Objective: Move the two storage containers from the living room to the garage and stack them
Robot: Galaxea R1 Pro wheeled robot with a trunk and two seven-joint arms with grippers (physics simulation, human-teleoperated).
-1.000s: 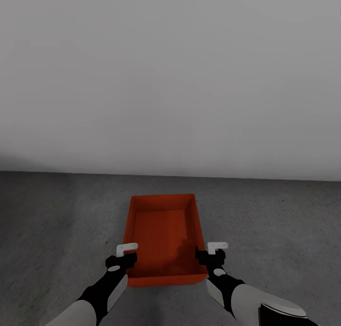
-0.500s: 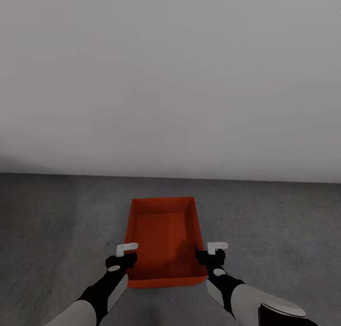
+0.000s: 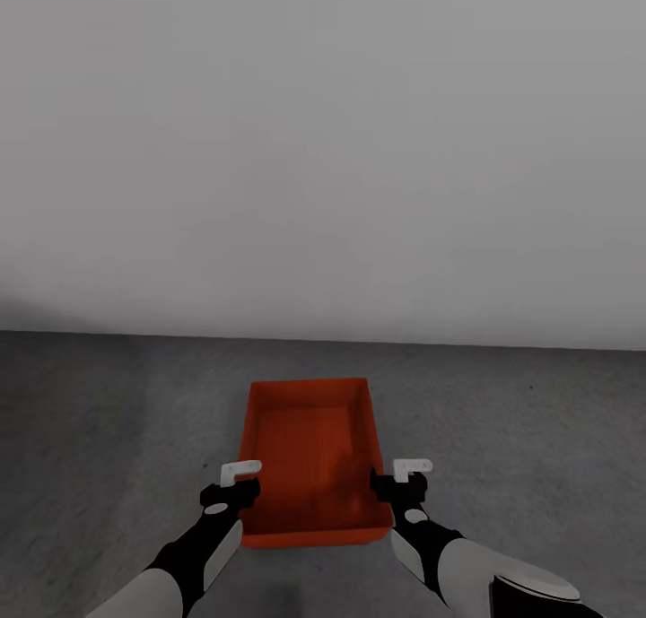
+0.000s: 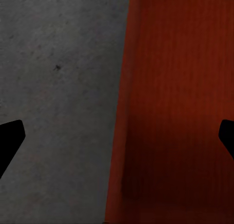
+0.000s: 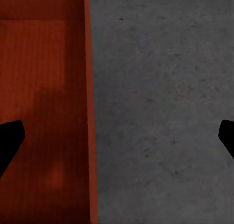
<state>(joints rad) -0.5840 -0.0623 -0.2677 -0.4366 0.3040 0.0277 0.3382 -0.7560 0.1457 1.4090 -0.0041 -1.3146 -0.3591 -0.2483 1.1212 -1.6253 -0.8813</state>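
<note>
Orange container on concrete floor, wall in head view; both jaws spread astride its side walls

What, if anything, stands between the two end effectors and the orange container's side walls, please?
Nothing visible: the left end effector and right end effector are open astride the storage container's walls, over bare concrete floor.

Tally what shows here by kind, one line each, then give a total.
Orange-red storage containers: 1, the storage container on the floor.
Grippers: 2, the left gripper and the right gripper, one at each long wall of the container, jaws open.
Walls: 1, the wall.
Total: 4, not counting the floor.
</note>
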